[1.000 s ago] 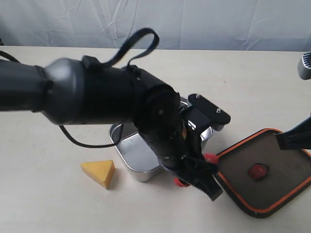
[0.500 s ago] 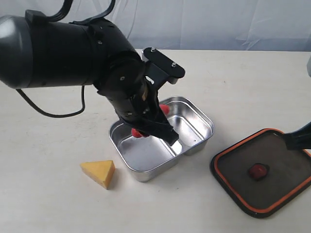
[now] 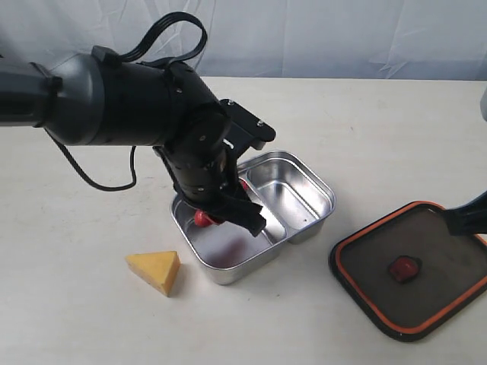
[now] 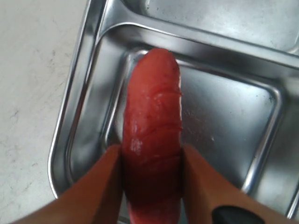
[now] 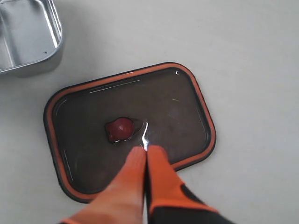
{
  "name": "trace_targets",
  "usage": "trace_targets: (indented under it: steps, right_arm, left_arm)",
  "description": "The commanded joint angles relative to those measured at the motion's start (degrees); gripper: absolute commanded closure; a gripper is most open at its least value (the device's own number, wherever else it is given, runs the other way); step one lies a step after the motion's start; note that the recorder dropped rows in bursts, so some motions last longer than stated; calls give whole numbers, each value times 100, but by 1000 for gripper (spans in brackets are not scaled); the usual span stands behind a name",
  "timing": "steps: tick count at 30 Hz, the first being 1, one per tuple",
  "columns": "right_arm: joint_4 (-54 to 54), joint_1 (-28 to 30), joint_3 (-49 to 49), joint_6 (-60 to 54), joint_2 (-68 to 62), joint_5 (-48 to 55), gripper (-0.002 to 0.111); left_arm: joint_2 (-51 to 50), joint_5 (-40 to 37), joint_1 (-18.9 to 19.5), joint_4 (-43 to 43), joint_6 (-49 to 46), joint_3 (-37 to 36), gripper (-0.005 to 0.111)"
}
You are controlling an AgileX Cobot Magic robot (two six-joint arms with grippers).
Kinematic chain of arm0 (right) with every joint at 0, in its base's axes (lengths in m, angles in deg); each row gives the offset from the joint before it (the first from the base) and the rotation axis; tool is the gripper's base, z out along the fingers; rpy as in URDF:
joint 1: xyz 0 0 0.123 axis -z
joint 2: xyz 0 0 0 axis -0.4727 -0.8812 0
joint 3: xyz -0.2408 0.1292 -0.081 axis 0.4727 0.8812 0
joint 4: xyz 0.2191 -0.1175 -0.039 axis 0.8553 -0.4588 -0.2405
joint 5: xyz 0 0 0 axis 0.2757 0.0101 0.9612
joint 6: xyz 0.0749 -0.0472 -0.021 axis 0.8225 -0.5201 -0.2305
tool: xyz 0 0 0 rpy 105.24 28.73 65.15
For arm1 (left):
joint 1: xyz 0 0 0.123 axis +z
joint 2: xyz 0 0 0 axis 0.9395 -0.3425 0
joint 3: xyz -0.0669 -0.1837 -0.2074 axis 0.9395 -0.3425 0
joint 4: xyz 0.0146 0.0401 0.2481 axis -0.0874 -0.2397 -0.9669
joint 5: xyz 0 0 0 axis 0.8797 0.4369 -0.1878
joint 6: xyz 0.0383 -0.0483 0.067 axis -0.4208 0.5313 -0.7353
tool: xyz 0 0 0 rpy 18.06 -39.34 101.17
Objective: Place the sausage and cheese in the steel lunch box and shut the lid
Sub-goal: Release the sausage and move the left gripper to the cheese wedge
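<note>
- The left gripper [image 4: 152,156] clamps the sausage [image 4: 152,112] between its two orange fingers. The glossy red body sticks out beyond the fingertips.
- In the exterior view, the sausage is low over the lower-left compartment of the steel lunch box [image 3: 326,199], just left of frame centre. Whether it touches the floor cannot be told.
- The cheese [image 3: 156,271] lies on the table [image 3: 380,114] at lower left, near the box but apart from it.
- The lid [image 3: 365,266] lies flat at lower right, orange seal upward, beside the box without touching it.
- The right gripper [image 5: 145,156] has its fingers pressed together, empty, above the lid near its valve [image 5: 119,129].
</note>
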Motion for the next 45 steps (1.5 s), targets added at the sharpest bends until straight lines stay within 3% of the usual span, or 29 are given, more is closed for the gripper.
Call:
trace_targets:
  steps: [1, 5, 8, 12, 18, 21, 26, 35, 39, 45]
  right_arm:
    - [-79, 27, 24, -40, 38, 28, 109]
    - [-62, 27, 24, -40, 38, 28, 109]
    - [-49, 27, 24, -40, 38, 42, 109]
    - [-39, 27, 24, -40, 38, 56, 109]
    - [-104, 27, 24, -40, 38, 388, 109]
    - [-117, 27, 24, -40, 38, 474, 109]
    - [-105, 27, 24, -40, 38, 508, 109]
    - [21, 27, 24, -40, 38, 557, 109]
    - [76, 27, 24, -40, 38, 557, 109]
    - [86, 27, 24, -40, 38, 557, 109]
  left_arm:
    - [10, -147, 12, 14, 3, 21, 77]
    - [10, -136, 12, 14, 3, 21, 48]
    - [10, -169, 12, -43, 3, 21, 39]
    - [53, -426, 12, -257, -24, 21, 39]
    - [542, -1441, 12, -846, -69, 21, 39]
    - [922, -1883, 12, -661, -243, 21, 39]
    - [1495, -1992, 12, -170, -413, -274, 39]
    - [1994, -1499, 12, 121, -1137, -1368, 39]
    - [1995, -1079, 12, 512, -2079, -1854, 39]
    - [1995, -475, 12, 405, -3557, -2274, 39]
